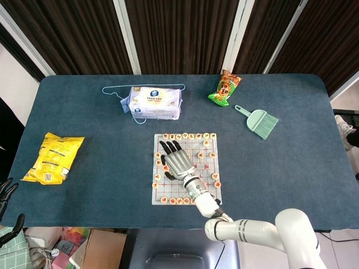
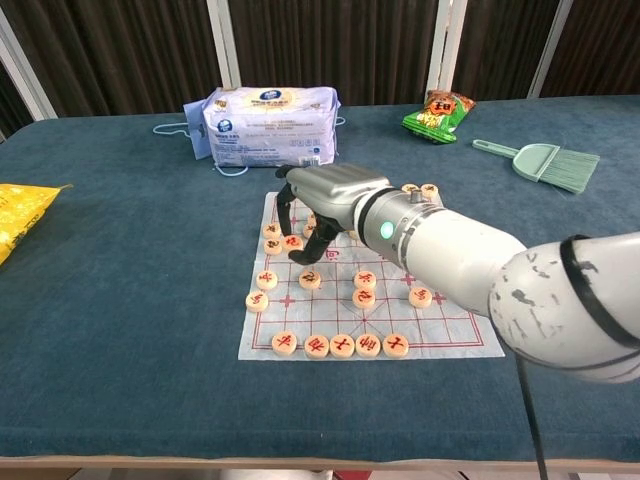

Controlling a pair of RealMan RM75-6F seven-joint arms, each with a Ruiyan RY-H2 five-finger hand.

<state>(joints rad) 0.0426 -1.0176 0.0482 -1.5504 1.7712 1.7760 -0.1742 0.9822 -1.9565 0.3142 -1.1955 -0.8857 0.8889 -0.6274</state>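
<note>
Right hand over the crowded left half of the board

At frame left the yellow bag lay well apart on the worktop; the left hand barely showed at the lower left edge, its hold past telling. In the centre, the right hand hung over the board's upper left, fingers curled down, their tips at a piece; whether they pinched it could not be told. Other pieces sat close round those tips, so a sideways drift would likely have knocked neighbours off their points. The board looked thin and loose, and a dragging fingertip could have rucked it and shifted every row. Tissue pack lay beyond, toward upper left, snack bag and brush toward upper right, out of harm.
</note>
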